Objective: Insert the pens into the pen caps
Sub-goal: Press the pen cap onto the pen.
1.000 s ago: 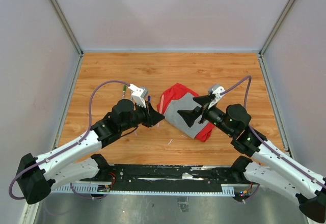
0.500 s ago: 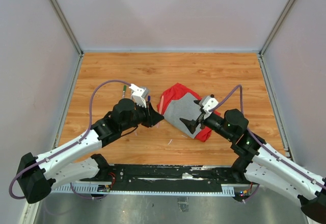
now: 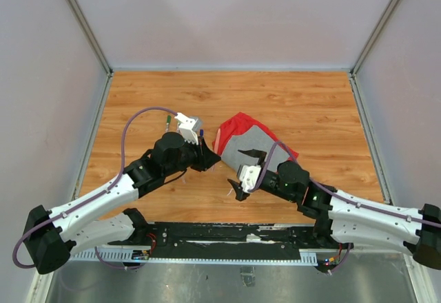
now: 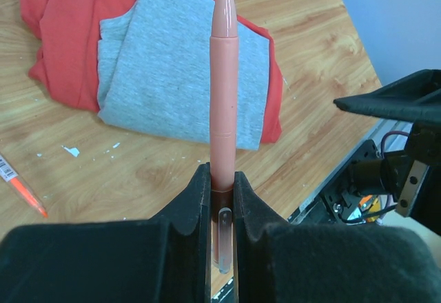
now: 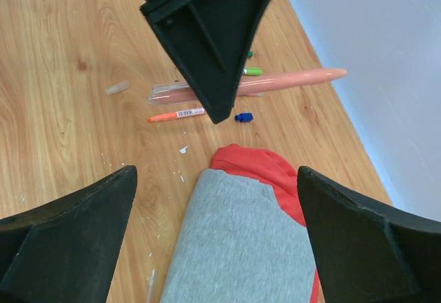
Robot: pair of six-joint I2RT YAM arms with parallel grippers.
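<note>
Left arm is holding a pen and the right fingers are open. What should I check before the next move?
1. Grip: left gripper shut on pink pen: ok.
2. Pen tip clear of its fingers: ok.
3. Free arm: right gripper open, empty: ok.
4. Cap held for mating: not ok.
5. Target: blue cap uncovered near orange pen: ok.
6. Matching pink cap in view: cannot tell.

3 pens in all: 1 salmon pen (image 5: pixel 296 78) in the left gripper, 1 orange pen (image 5: pixel 176 114) and 1 green pen (image 5: pixel 252 71), both beyond the cloth. 1 blue cap (image 5: pixel 242 117) near the cloth. 1 red-and-grey cloth (image 5: pixel 241 241).
</note>
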